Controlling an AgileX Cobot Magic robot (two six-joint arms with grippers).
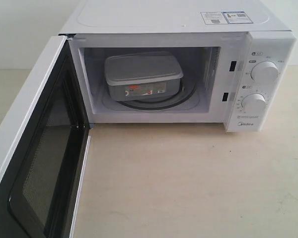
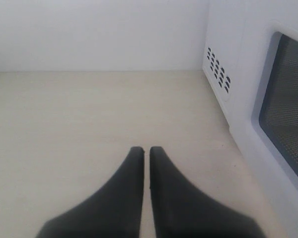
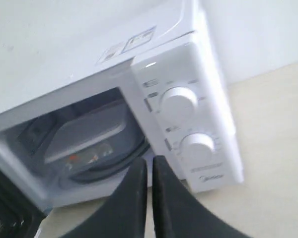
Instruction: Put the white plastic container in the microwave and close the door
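white plastic container [image 1: 143,75] in microwave [image 1: 164,20] | door [image 1: 49,158] open | left hand [image 2: 146,151] closed | right hand [image 3: 150,162] closed

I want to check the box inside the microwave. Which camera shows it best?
The exterior view: the white plastic container sits inside the microwave, whole and sharp, seen straight through the open front. The right wrist view shows it blurry and tilted. The left wrist view misses it.

Open door [image 1: 39,158] flanks bare tabletop [image 1: 188,183] before microwave [image 1: 179,17].

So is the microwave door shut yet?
No, open: the door stands swung wide, leaving the container visible inside.
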